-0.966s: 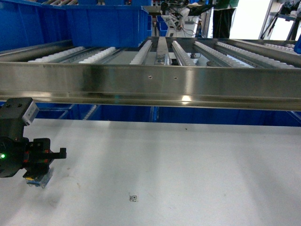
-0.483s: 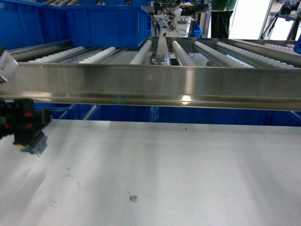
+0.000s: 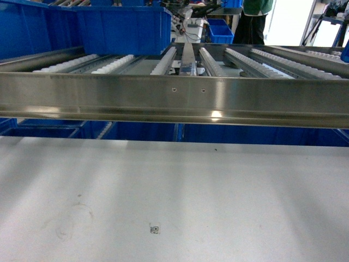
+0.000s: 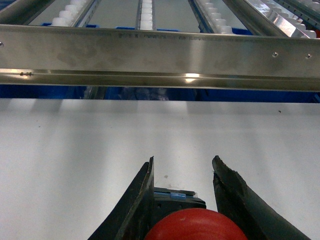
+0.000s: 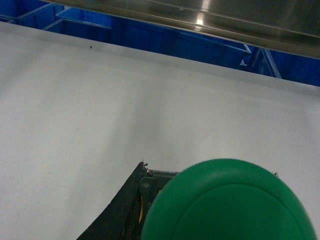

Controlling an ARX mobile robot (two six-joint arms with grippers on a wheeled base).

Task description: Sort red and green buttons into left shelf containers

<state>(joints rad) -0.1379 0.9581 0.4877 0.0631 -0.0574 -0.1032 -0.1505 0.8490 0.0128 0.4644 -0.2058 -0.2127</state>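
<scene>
On my left wrist feed the left gripper (image 4: pixel 183 172) has its two dark fingers (image 4: pixel 140 200) closed part-way around the red button (image 4: pixel 196 225) — the red cap fills the near edge, its dark base wedged between them. It hangs over the white table (image 4: pixel 75 145), with the steel shelf rail (image 4: pixel 160 55) across the far side.

The right wrist feed is mostly white table, with the green button (image 5: pixel 230 202) at the near edge, its cap right up against the lens. One dark finger (image 5: pixel 117 212) of the right gripper sits at its left side; that claw is closed part-way around the button.

From the head camera neither arm shows — only the table, the roller shelf and the large blue bins (image 3: pixel 117 27) at the far left.
</scene>
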